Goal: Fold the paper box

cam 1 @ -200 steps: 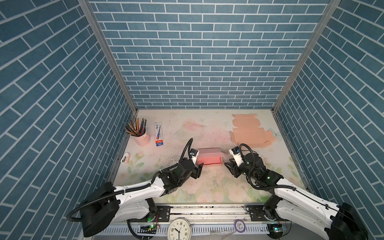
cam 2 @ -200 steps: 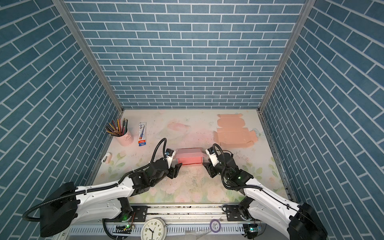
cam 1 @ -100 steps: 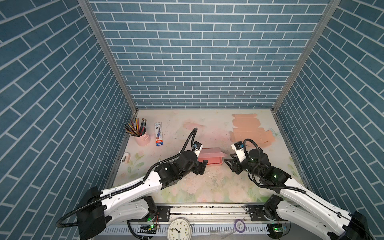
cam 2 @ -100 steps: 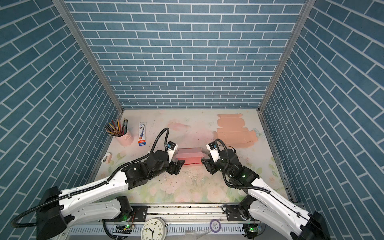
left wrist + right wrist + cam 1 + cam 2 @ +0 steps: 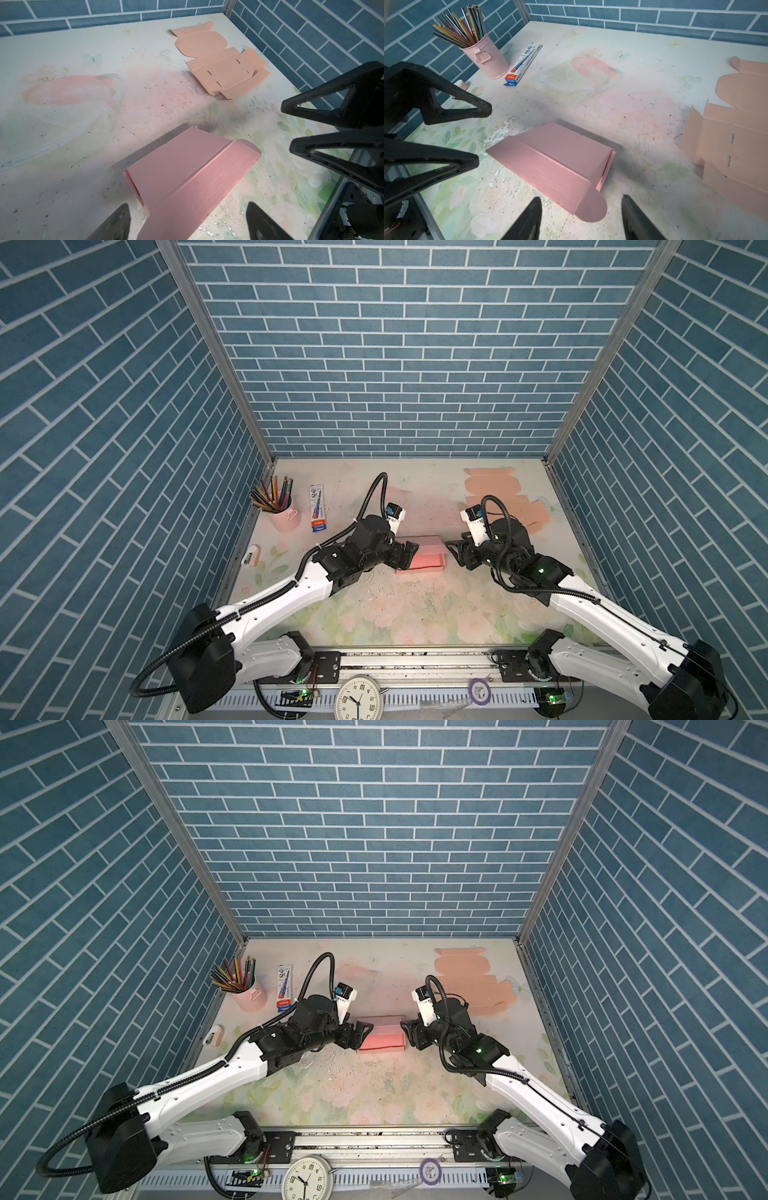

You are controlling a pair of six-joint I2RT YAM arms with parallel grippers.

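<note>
The pink paper box point(image 5: 419, 556) point(image 5: 380, 1038) lies mid-table with its lid not yet shut, with a rounded side flap point(image 5: 591, 207) sticking out at its right end. My left gripper point(image 5: 408, 554) point(image 5: 362, 1036) is open at the box's left end. In the left wrist view the box point(image 5: 187, 172) runs between the spread left gripper point(image 5: 188, 220) fingers without touching them. My right gripper point(image 5: 455, 553) point(image 5: 408, 1034) is open at the right end, and in the right wrist view the box point(image 5: 556, 160) and its flap sit just ahead of the right gripper point(image 5: 581, 207), apart from both fingers.
A flat, unfolded peach box blank point(image 5: 498, 497) point(image 5: 220, 62) lies at the back right. A pink cup of pencils point(image 5: 284, 514), a blue-and-white pen box point(image 5: 318, 508) and a small white item point(image 5: 251, 560) sit along the left wall. Brick walls enclose three sides.
Both grippers have opened wider at the box's ends, and both arms have lifted slightly. The box stays in place.
</note>
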